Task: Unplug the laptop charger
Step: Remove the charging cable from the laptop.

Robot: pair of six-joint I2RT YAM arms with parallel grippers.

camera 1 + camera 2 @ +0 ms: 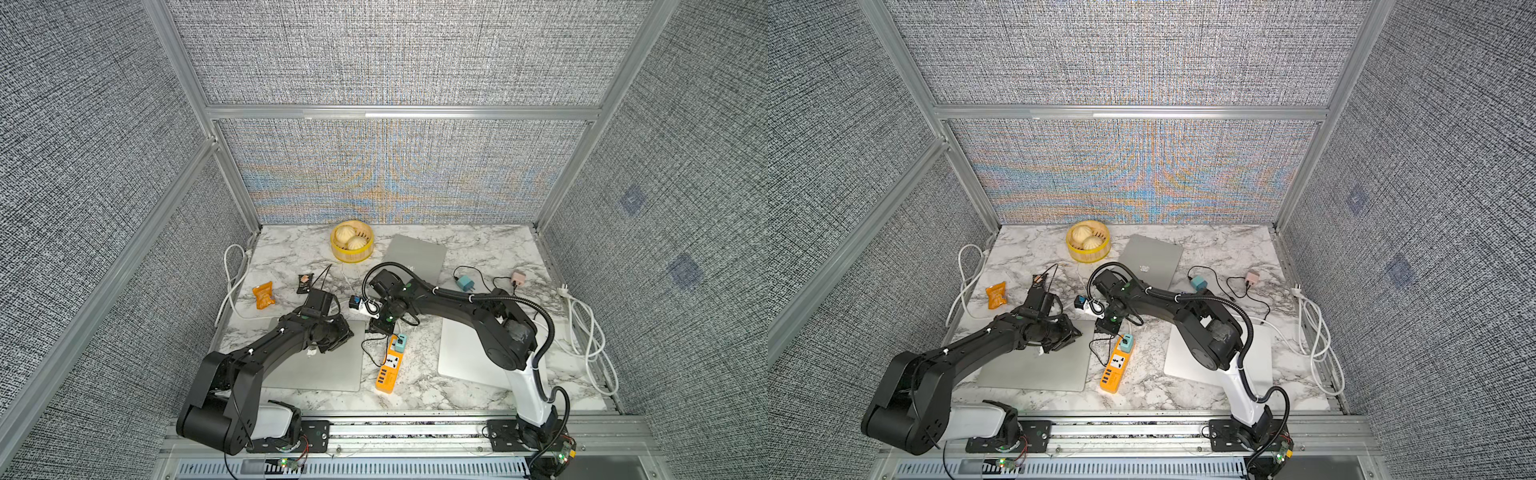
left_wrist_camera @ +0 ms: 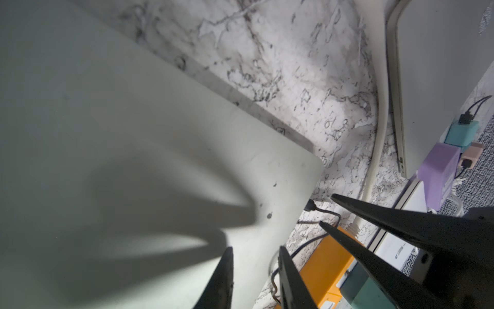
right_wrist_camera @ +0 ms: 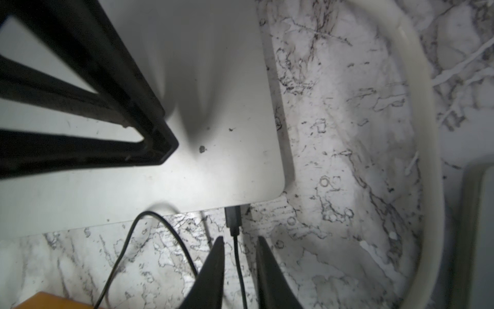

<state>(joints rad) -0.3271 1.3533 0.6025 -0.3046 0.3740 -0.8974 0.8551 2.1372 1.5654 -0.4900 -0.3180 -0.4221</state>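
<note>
Charger plug [image 3: 232, 217] seated at laptop [image 3: 213, 107] corner.
Right gripper [image 3: 240, 240] part open astride its black cable [image 3: 241, 273], left gripper [image 2: 255, 250] parted; bare counter [image 3: 334, 133] alongside.

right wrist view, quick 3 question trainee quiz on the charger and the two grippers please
1. True or false: the black charger plug is already out of the closed silver laptop.
2. Pick one. The thin black charger cable runs: A) between the right gripper's fingertips; B) outside both fingertips; C) coiled around one fingertip.
3. Short answer: which gripper is over the laptop's lid?

Key: 1 false, the plug sits in the laptop's edge; 2 A; 3 the left gripper.
</note>
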